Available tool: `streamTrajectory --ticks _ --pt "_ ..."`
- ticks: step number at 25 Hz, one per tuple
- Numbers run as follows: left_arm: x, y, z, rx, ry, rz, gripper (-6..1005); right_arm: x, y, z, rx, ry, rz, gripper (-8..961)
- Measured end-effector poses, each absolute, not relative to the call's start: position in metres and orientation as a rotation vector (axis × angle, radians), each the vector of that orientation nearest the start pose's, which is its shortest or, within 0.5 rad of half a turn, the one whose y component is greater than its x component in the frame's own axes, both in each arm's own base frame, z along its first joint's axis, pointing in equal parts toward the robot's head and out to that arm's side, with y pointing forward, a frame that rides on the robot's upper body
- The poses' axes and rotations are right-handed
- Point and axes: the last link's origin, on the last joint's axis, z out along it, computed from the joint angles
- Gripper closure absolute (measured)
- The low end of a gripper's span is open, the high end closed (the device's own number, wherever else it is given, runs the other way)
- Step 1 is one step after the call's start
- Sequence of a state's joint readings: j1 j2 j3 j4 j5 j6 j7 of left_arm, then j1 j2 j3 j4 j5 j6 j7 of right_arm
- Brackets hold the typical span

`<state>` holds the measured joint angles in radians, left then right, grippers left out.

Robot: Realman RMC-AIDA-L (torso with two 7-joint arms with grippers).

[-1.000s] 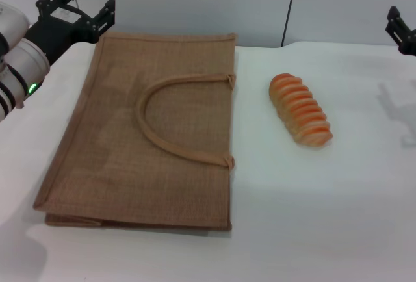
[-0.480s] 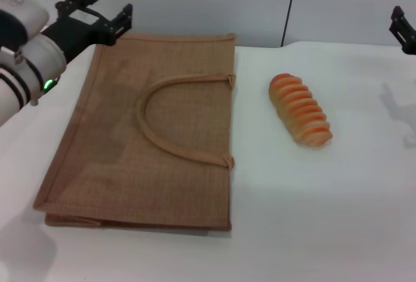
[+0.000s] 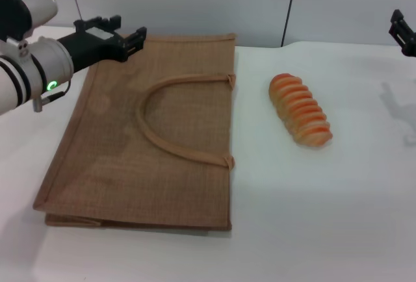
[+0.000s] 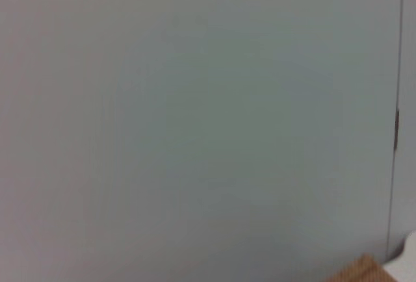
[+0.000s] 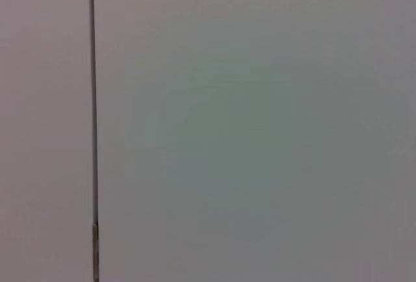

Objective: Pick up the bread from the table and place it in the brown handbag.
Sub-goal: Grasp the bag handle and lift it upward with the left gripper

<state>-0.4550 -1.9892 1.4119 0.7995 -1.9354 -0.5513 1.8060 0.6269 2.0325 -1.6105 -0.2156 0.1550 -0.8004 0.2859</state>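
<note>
one bread loaf is lying on the white counter, off to the right of the brown handbag and not touching it. it's sitting at a slant, orange crust with paler grooves, roughly ten ridged segments. nothing is holding it.

one handbag, lying flat on the counter, woven jute with lighter trim around the edges. only one arched handle is showing on top, curving toward the left with both ends fixed near the bag's right edge. a sliver of the bag's corner is also poking into the left wrist view, the rest of that view is just grey wall.

two grippers in view. the left gripper is hanging over the far left corner of the bag, black fingers spread apart with nothing between them, white arm behind it with a green light glowing. the right gripper is just peeking in at the far right edge of the head view, well apart from the bread, and i can't tell if it's spread or pressed together. the right wrist view is showing only a grey wall with one dark vertical seam.
</note>
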Motion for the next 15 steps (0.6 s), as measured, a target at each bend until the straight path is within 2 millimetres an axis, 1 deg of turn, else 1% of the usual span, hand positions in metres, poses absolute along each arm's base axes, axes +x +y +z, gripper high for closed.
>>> streamTrajectory --ticks 4,10,15 --pt "-0.2599 0.4208 0.0216 -2.109 -0.701 -0.477 435 0.2951 0.4197 0.0095 -1.677 0.596 0.623 213" --pt "-0.2623 0.4211 0.0219 -2.160 -0.826 -0.452 431 0.2929 0.4215 0.0096 -1.678 0.593 0.627 212" --pt "-0.2646 0.4203 0.0191 -2.182 -0.874 -0.409 428 0.2929 0.4216 0.0095 -1.678 0.594 0.627 213"
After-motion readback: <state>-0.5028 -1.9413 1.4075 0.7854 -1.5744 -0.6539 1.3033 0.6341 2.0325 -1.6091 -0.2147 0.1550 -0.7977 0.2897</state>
